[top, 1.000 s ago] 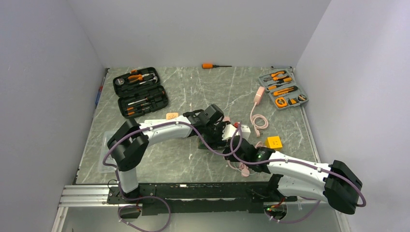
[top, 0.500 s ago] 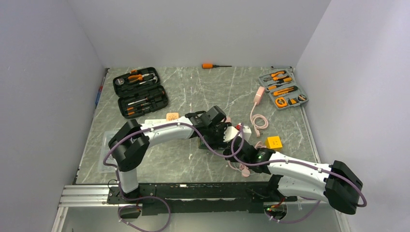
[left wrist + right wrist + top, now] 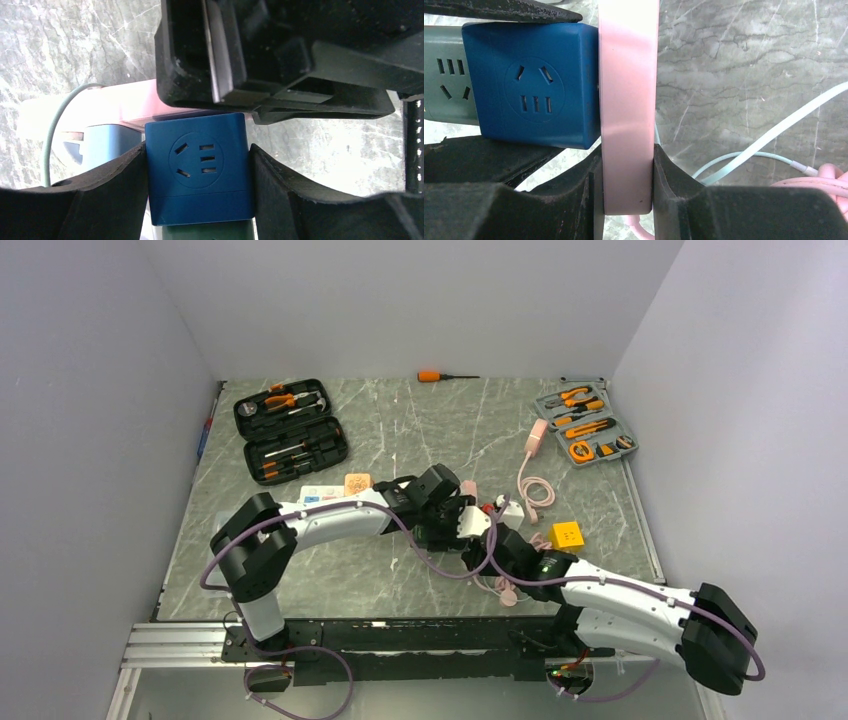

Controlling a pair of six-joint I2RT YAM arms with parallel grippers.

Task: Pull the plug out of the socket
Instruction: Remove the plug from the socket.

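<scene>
Pink plug, gripped lengthwise by right gripper, abuts blue socket clenched in left gripper.

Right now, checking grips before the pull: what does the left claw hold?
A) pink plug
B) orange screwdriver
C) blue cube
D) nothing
C: the left wrist view shows the left claw closed against both sides of the blue cube, while the right claw pinches the pink plug.

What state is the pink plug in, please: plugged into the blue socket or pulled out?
Plugged in: the plug sits flush against the side of the socket, with no gap or prongs showing between them.
</scene>
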